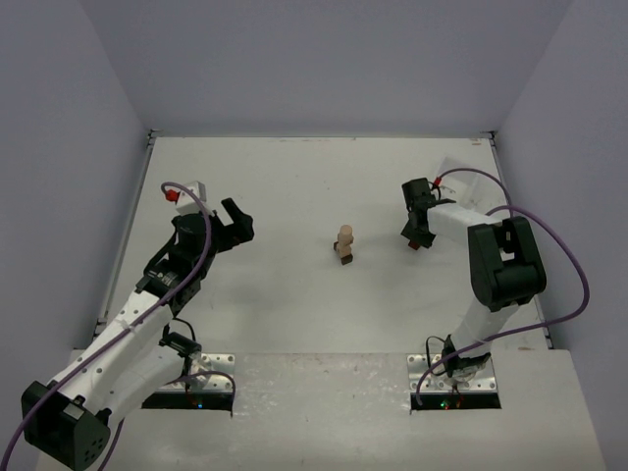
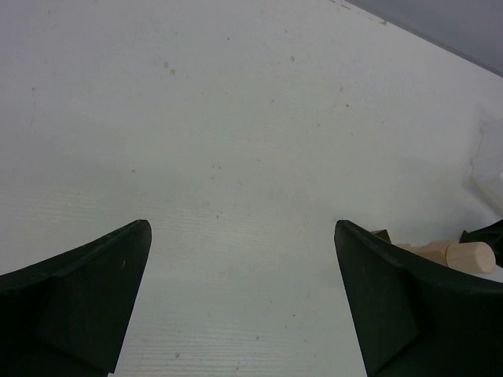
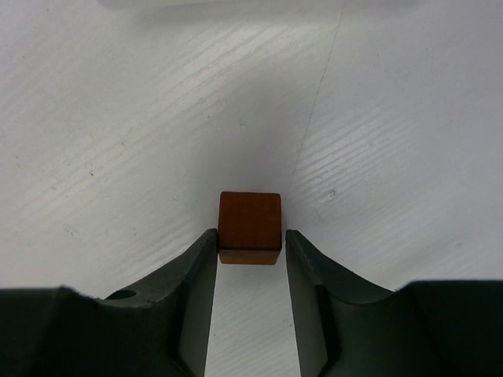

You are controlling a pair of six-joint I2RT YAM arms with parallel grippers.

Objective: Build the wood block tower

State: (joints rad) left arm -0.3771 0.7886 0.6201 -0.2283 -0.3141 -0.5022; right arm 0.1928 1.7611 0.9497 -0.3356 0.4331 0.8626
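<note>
The wood block tower [image 1: 344,243] stands mid-table, pale tan blocks stacked on a darker one. In the left wrist view it [image 2: 464,255] peeks out behind the right finger. My left gripper [image 1: 235,222] is open and empty to the tower's left, over bare table [image 2: 242,236]. My right gripper [image 1: 419,235] is low at the table, right of the tower. Its fingertips [image 3: 250,243] straddle a reddish-brown cube [image 3: 250,222]. The left finger touches the cube, and a thin gap shows at the right finger.
A clear plastic tray [image 1: 461,186] lies behind the right gripper, and its edge shows at the top of the right wrist view [image 3: 236,6]. Grey walls enclose the table [image 1: 294,186] on three sides.
</note>
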